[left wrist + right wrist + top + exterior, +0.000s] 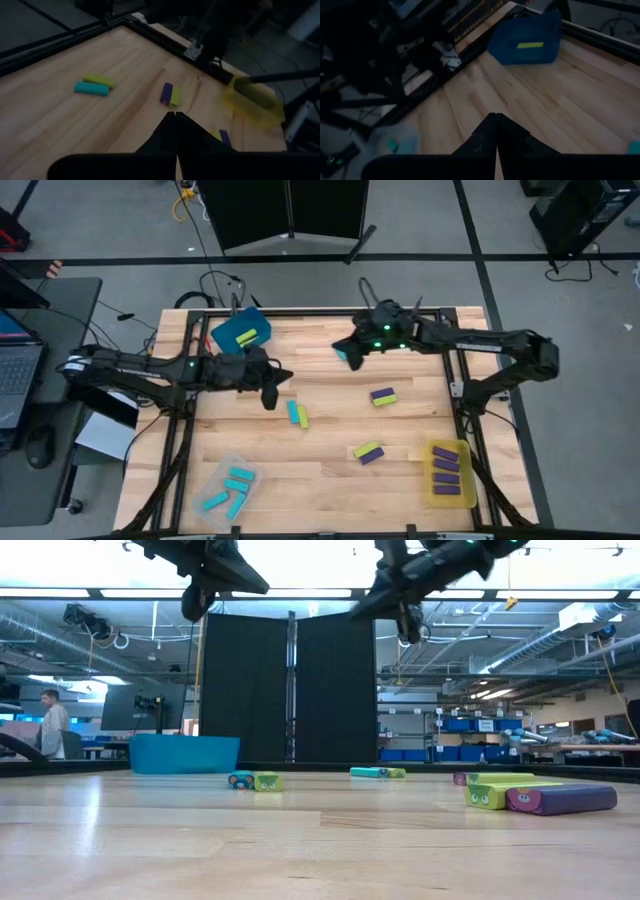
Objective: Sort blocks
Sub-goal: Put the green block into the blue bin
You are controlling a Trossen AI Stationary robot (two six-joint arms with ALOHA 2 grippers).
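Seen from above: pale wooden plank table (320, 480) in a dark metal frame. Left gripper (268, 395) over the left middle of the table, fingers pressed together, holding nothing. Right gripper (350, 356) over the far middle, fingers likewise together and empty.

Blocks scattered as small flat bars: a cyan and lime pair (298, 415) side by side just beside the left gripper, a purple and lime pair (383, 397) right of centre, another purple and lime pair (368, 451) nearer the front. Sorted already: lime bar in the blue bin (240, 333) at the far left, cyan bars in the clear bin (228, 490) at the near left, purple bars in the yellow bin (448, 472) at the near right.

Only at table height: rounded block ends, a glossy plastic look, a person (52, 725) in the room far behind. Only from the left wrist: translucent walls of the yellow bin.
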